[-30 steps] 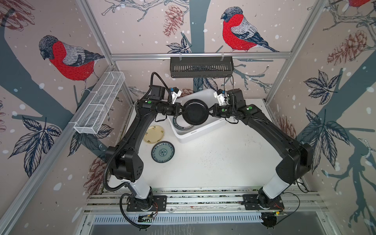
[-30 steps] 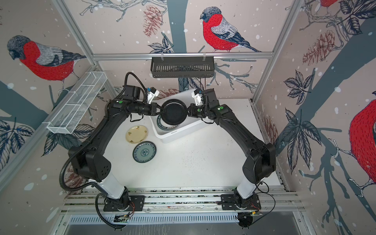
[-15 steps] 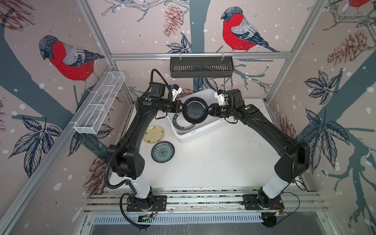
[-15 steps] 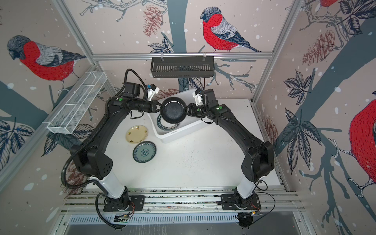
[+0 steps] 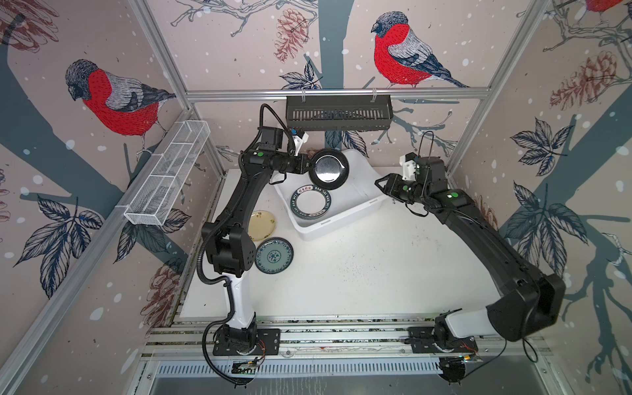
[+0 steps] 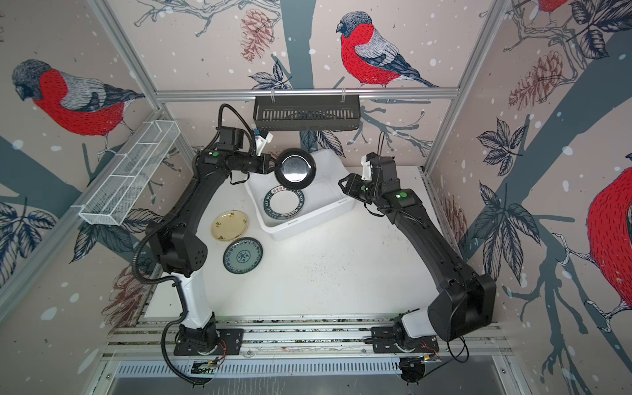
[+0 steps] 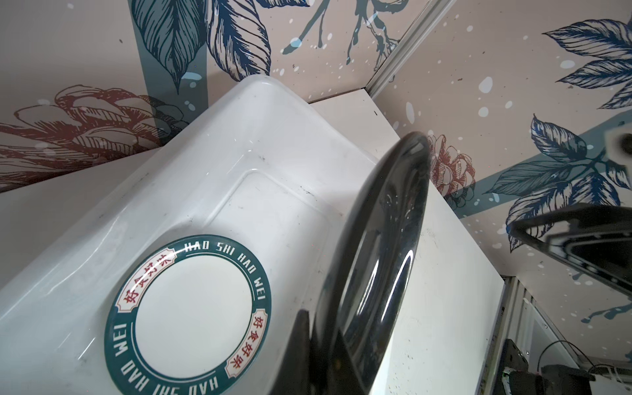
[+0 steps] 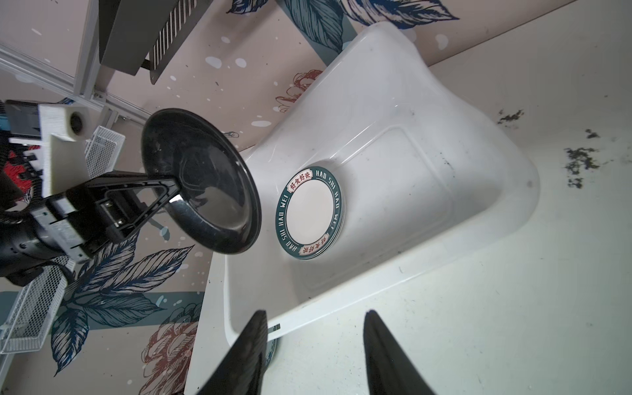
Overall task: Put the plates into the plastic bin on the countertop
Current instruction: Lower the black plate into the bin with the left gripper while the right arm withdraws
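Over white countertop (image 5: pixel 376 266), left fingers (image 8: pixel 167 187) grip black plate (image 5: pixel 329 168) above plastic bin (image 5: pixel 342 219).

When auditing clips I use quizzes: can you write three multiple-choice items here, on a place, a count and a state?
1. Where is the glossy black plate?
A. Lying flat, untouched
B. Gripped by the left gripper, in the air
C. Under another plate
2. How many plates lie on the countertop outside the plastic bin?
A. None
B. Two
C. Four
3. How is the right gripper?
A. Open, empty
B. Shut on a plate
C. Shut, empty
B: the left gripper pinches its rim. B: the pale yellow plate and the teal floral plate. A: its fingers stand apart, nothing between.
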Robot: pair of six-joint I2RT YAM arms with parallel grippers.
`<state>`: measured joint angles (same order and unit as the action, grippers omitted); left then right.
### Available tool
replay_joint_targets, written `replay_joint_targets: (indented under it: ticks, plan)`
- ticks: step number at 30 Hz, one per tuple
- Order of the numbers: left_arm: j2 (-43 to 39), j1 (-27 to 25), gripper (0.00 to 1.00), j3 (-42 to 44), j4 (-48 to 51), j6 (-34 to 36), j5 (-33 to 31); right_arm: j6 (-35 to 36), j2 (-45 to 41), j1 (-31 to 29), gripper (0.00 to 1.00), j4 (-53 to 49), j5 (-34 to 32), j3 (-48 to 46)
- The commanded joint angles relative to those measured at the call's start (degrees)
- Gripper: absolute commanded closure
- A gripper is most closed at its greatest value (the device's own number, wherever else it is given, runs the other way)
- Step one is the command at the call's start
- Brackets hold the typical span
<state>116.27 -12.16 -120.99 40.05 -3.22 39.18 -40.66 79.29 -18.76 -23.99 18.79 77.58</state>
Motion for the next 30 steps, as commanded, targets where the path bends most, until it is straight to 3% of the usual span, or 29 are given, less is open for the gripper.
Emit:
replay_joint_targets:
  ticks: [1, 16, 30]
  plan:
    - [2.99, -0.82, 1.00, -1.07, -5.19, -3.84, 1.10, -2.15, -3.02, 0.30, 0.53, -2.10, -3.72, -1.72]
    - [17.75, -4.63, 1.00, -10.37, -12.06, -13.33, -1.40, -12.90, -19.44, -1.14, 0.54, -7.56, -12.62, -10.68]
    - [23.53, -7.23, 1.00, -10.56, -12.93, -14.62, -1.15, -17.30, -22.64, -5.04, 0.54, -10.20, -17.42, -12.35]
